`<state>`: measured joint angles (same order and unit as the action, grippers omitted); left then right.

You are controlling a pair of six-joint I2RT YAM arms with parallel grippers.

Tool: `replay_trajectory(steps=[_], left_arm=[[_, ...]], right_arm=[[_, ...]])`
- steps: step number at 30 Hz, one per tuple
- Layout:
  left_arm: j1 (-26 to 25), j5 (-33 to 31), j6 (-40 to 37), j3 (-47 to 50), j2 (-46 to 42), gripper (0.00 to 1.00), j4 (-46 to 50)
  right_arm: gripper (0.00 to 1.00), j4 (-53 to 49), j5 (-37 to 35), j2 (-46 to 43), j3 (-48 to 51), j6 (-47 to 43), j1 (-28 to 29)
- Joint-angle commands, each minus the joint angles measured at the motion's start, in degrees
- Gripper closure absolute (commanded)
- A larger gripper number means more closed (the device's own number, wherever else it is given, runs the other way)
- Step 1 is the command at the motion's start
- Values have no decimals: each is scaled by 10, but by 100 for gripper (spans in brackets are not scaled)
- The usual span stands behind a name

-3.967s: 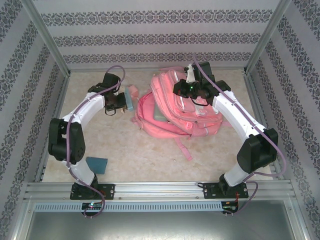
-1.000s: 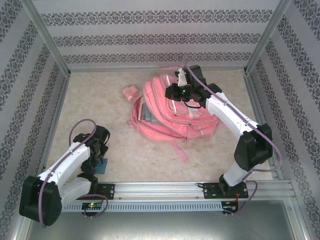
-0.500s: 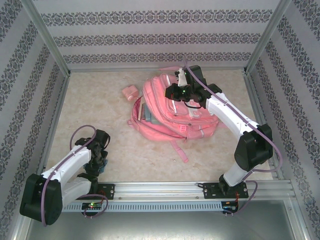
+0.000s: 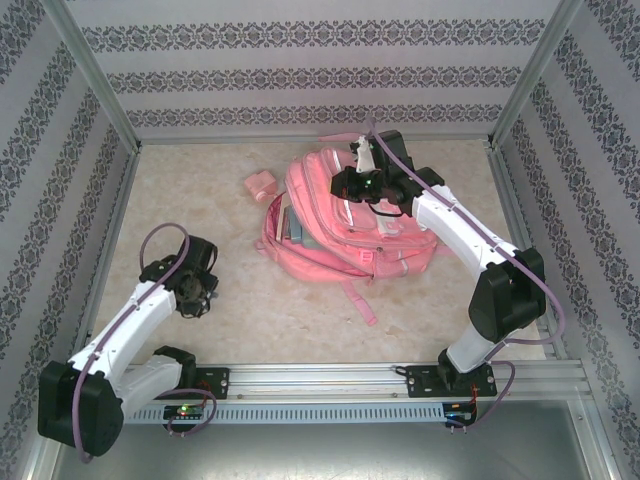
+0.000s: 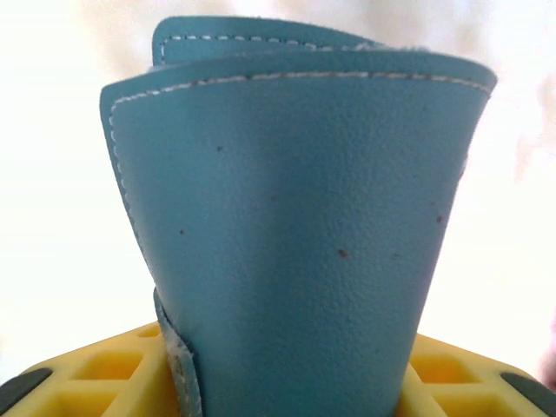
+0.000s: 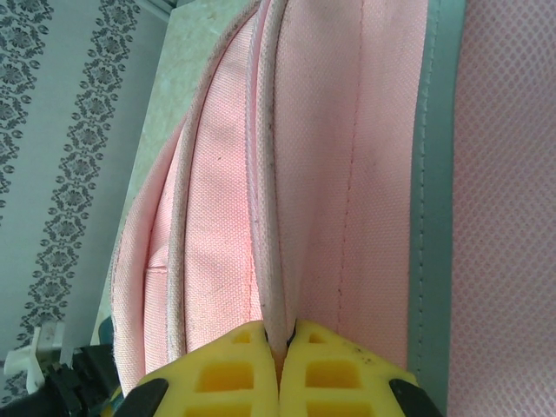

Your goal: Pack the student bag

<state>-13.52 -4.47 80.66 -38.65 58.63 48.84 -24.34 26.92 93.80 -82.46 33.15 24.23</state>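
Note:
The student bag [image 4: 340, 235], large and pink, lies at the back middle of the table with its mouth facing left. My right gripper [image 4: 356, 186] is shut on an edge of its fabric, and close up the yellow fingertips [image 6: 252, 347] pinch a pale seam of the student bag [image 6: 347, 156]. My left gripper [image 4: 196, 292] hangs over the table's front left. It holds a teal leather case [image 5: 295, 243] with white stitching, which bows between the yellow fingers [image 5: 104, 369].
A small pink box [image 4: 262, 184] sits left of the bag's top. A grey-teal book [image 4: 298, 228] shows inside the bag's mouth. Pink straps [image 4: 358, 300] trail toward the front. Patterned walls and metal posts enclose the table.
The left gripper closed on the teal case lying near the front edge and lifted it off the table, moving slightly back. The right arm and the bag have held still.

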Motion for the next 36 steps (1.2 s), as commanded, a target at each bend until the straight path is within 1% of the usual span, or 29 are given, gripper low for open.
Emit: replay_trajectory(steps=[1, 8, 12, 19, 22, 26, 28, 31, 36], left_arm=[[-28, 9, -73, -54, 37, 56, -50], [-113, 23, -143, -158, 154, 59, -131], [-148, 30, -183, -207, 205, 59, -159], [-204, 85, -242, -283, 302, 58, -236], [-224, 86, -242, -317, 344, 58, -241], [-240, 125, -218, -336, 393, 57, -284], [-253, 135, -220, -346, 412, 57, -302], [-273, 136, -234, -369, 442, 56, -300], [-291, 141, -239, -390, 477, 56, -295]], right_arm=[[100, 42, 41, -27, -31, 4, -12], [100, 70, 100, -34, -31, 28, -46], [100, 86, 144, -35, -37, 39, -68], [100, 100, 185, -35, -49, 57, -95], [100, 100, 188, -35, -51, 61, -98], [100, 99, 186, -36, -52, 65, -98], [100, 98, 185, -37, -50, 64, -98], [100, 99, 184, -39, -43, 64, -97], [100, 101, 182, -43, -32, 63, -95]])
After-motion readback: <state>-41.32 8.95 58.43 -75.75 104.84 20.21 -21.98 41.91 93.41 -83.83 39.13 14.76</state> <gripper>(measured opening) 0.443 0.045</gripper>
